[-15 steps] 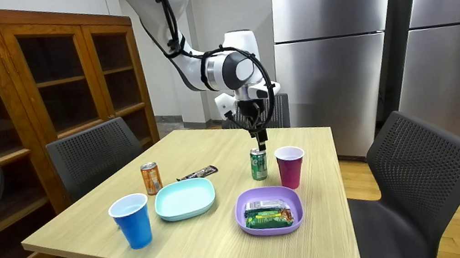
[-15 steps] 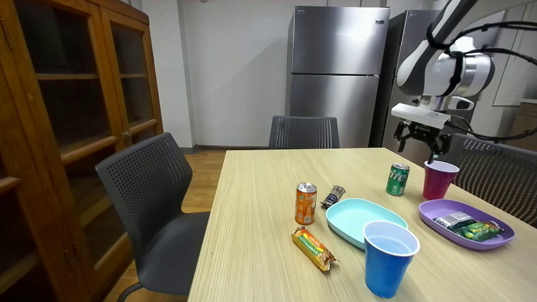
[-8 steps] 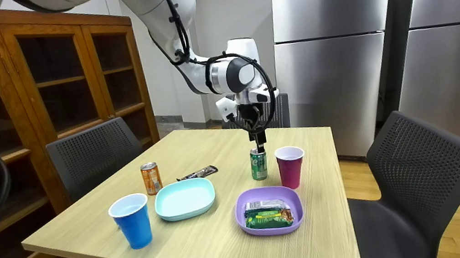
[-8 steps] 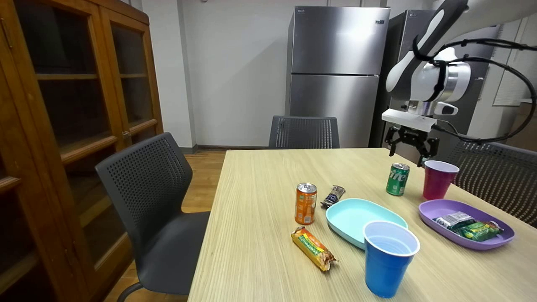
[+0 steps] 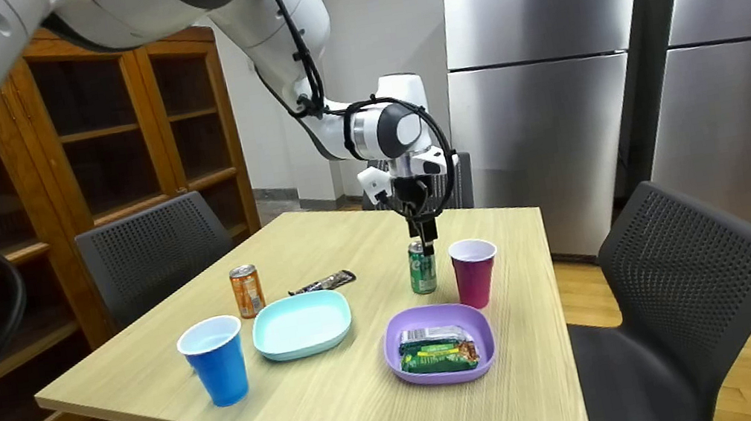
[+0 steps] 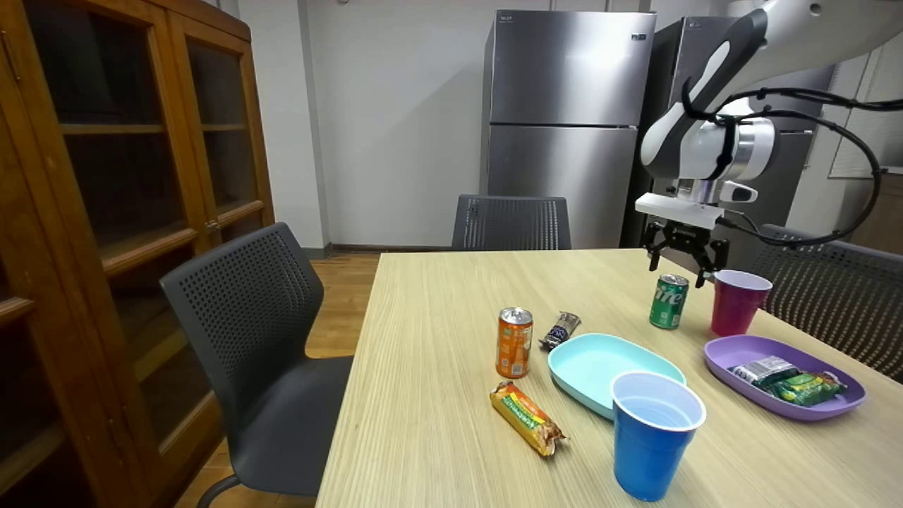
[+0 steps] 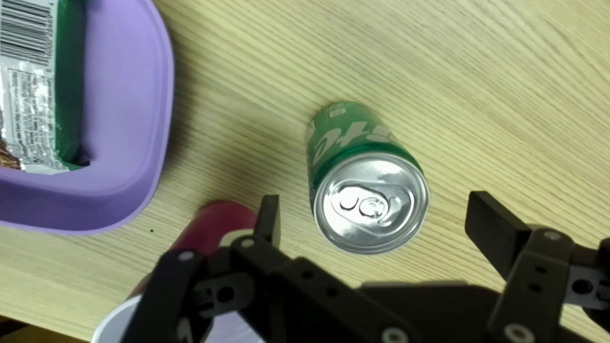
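While the gripper [image 6: 676, 273] is hanging close over the green can [image 7: 352, 157], its two fingers [image 7: 498, 228] are standing wide apart. In the wrist view the green can is showing between them, and bits of the surface [image 6: 437, 310] are showing on both sides of it. That can is standing up straight, fairly near the right edge of the surface in both exterior views. Just beside it, closer to that edge, a dark pink cup [image 5: 474, 278] is standing with its open top up. A purple tray [image 7: 126, 95] is sitting next to the cup, on the side toward the front edge, and two snack packs [image 5: 440, 358] are lying in it. Over toward the left edge, an orange can [image 5: 247, 291] is standing up straight too. Between the two cans, a dark wrapped bar [image 5: 323, 282] is lying flat behind a light blue plate [image 5: 302, 327]. Near the front edge, a blue cup [image 5: 220, 370] is standing, also with its open top up. In an exterior view a yellow and orange bar [image 6: 527, 418] is lying between the blue cup and the left edge. Past the far edge, a dark chair [image 6: 511, 222] is standing, and a tall silver fridge [image 6: 564, 162] is standing behind it. A brown wooden cupboard [image 6: 141, 247] is standing past the left edge, and one more chair [image 6: 254, 310] is standing between it and the surface.
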Motion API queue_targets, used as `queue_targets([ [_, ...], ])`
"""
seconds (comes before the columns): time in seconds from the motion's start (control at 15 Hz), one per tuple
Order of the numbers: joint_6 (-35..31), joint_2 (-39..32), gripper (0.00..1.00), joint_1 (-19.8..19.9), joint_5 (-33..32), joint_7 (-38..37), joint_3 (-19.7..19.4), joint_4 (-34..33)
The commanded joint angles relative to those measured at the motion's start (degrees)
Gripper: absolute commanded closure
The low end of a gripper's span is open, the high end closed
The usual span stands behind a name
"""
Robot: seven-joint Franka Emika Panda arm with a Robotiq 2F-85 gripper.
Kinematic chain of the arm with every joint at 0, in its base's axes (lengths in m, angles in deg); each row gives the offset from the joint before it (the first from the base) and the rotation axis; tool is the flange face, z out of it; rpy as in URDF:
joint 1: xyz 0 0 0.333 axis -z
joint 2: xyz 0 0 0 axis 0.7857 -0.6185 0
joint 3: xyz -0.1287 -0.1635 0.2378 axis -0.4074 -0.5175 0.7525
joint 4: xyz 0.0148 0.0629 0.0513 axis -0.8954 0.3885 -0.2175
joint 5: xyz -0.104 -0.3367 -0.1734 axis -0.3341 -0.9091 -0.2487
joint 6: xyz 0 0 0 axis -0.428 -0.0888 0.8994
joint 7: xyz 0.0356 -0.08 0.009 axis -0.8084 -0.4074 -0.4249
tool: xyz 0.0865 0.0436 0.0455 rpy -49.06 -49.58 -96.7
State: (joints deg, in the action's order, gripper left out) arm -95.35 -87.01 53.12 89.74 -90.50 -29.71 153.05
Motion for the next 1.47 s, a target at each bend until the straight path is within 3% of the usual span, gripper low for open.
queue_targets([
  [0.0,3.4,-2.6,0.0,0.7,0.1,0.4,0.6,-4.3],
  [0.47,4.1,-3.8,0.0,1.0,0.4,1.2,1.0,-5.6],
  [0.53,3.9,-3.8,0.09,1.0,0.3,1.3,1.0,-5.6],
  [0.6,3.9,-3.8,0.26,1.0,0.3,1.4,1.0,-5.6],
  [0.8,3.9,-3.6,0.51,1.1,0.5,1.6,1.1,-5.5],
  [0.93,3.6,-2.9,0.62,1.3,0.6,2.2,1.4,-4.6],
  [1.4,2.4,2.7,0.62,1.3,0.1,7.2,1.4,0.5],
])
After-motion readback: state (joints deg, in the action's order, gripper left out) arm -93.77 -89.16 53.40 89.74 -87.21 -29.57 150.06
